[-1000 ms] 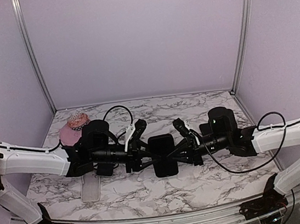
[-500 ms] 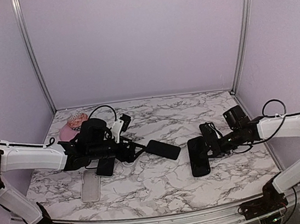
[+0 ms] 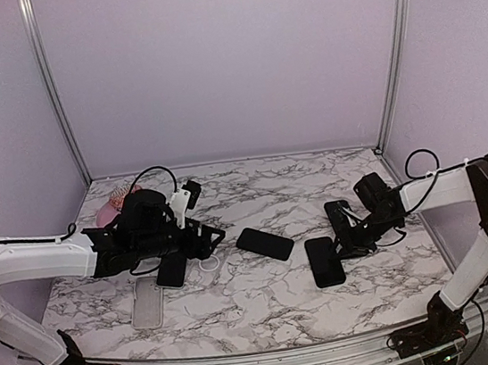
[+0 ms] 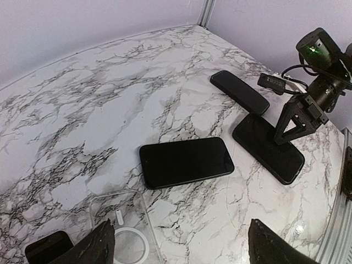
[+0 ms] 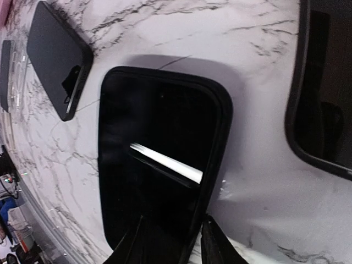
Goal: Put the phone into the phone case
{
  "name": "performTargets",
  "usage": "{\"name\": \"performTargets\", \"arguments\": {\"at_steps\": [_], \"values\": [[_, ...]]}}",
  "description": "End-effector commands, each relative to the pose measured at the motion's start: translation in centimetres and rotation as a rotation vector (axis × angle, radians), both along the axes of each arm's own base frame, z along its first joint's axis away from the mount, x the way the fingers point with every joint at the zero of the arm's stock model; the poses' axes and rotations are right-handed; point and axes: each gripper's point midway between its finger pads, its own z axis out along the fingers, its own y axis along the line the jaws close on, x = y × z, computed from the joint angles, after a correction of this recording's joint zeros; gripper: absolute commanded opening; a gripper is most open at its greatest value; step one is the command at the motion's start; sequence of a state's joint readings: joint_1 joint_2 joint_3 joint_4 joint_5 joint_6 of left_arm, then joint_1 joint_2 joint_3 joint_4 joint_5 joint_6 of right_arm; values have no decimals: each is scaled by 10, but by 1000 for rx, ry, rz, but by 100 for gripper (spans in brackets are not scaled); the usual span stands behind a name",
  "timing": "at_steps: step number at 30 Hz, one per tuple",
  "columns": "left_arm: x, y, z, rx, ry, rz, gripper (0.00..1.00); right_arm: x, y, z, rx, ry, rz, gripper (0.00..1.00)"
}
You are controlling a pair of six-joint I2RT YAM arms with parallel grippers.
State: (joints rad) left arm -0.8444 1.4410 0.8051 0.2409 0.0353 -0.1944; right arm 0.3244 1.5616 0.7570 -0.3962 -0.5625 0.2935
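A black phone [image 3: 266,243] lies flat on the marble table [image 3: 270,310] at the centre; it also shows in the left wrist view [image 4: 186,162] and the right wrist view [image 5: 58,58]. My left gripper [image 3: 209,238] is open and empty just left of it, its fingertips [image 4: 99,247] spread wide. My right gripper [image 3: 342,242] is opening at the right rim of a black phone case [image 3: 325,264], which rests on the table [image 5: 159,165]; one finger is inside the rim, one outside. Its inside is glossy.
A second black case [image 3: 337,215] lies just behind the right gripper [image 5: 324,93]. A clear case with a white ring [image 4: 118,223] and another black phone [image 3: 170,269] lie under the left arm. A further clear case [image 3: 146,305] lies near left, and a pink object [image 3: 114,208] at the back left.
One second ago both grippers met on a black slab at the centre. They have since parted: the left drew back from the phone, the right carried the black case right and down to the table.
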Motion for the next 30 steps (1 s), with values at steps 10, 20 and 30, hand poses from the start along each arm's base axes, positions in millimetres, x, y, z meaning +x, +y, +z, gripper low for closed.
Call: {"name": "performTargets", "arguments": {"at_steps": [10,20,30], "values": [[41,117,-49,382,153,411,91,35,-32,44,-382,-191,-85,45],[49,71,-66,313,285,238,59,78,103,94,-399,-606,176,63],[80,42,-114,450,334,150,48,84,197,79,-273,-581,165,61]]}}
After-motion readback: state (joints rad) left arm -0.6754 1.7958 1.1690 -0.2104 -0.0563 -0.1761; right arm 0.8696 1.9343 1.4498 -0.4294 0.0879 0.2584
